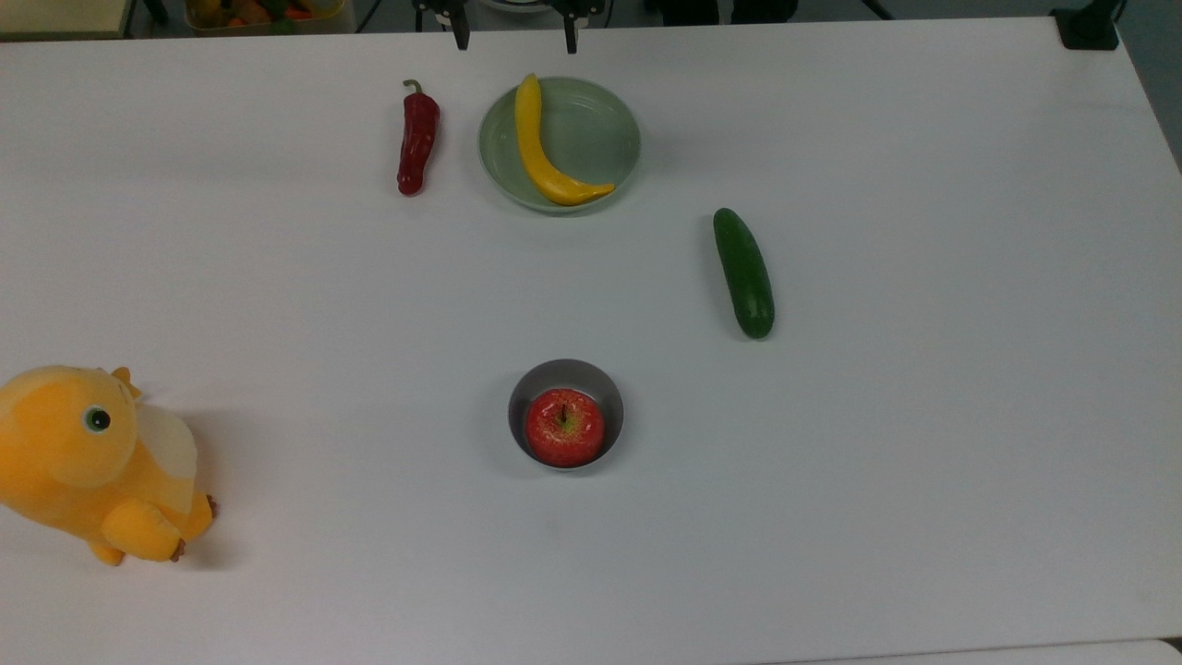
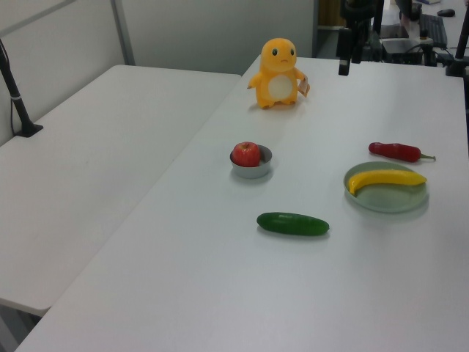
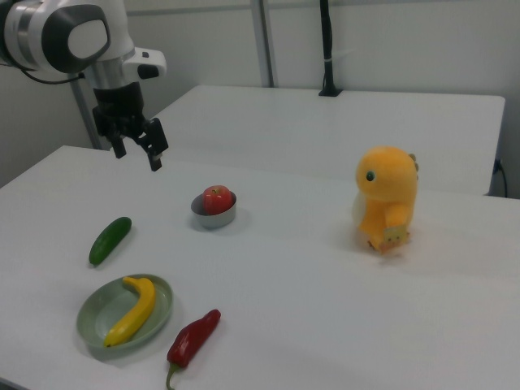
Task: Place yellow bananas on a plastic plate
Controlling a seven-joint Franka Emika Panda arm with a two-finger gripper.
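Banana (image 1: 540, 148) lies inside the plate (image 1: 609, 139); the tool (image 3: 136, 150) hangs spread and empty above it — lift clear, straight up.

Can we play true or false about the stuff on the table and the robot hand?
1. The banana lies on the green plate. True.
2. The apple sits on the bare table. False: it is in the grey bowl.
3. The gripper is holding the cucumber. False: it hangs open in the air, empty.
4. The red pepper lies beside the plate, not on it. True.
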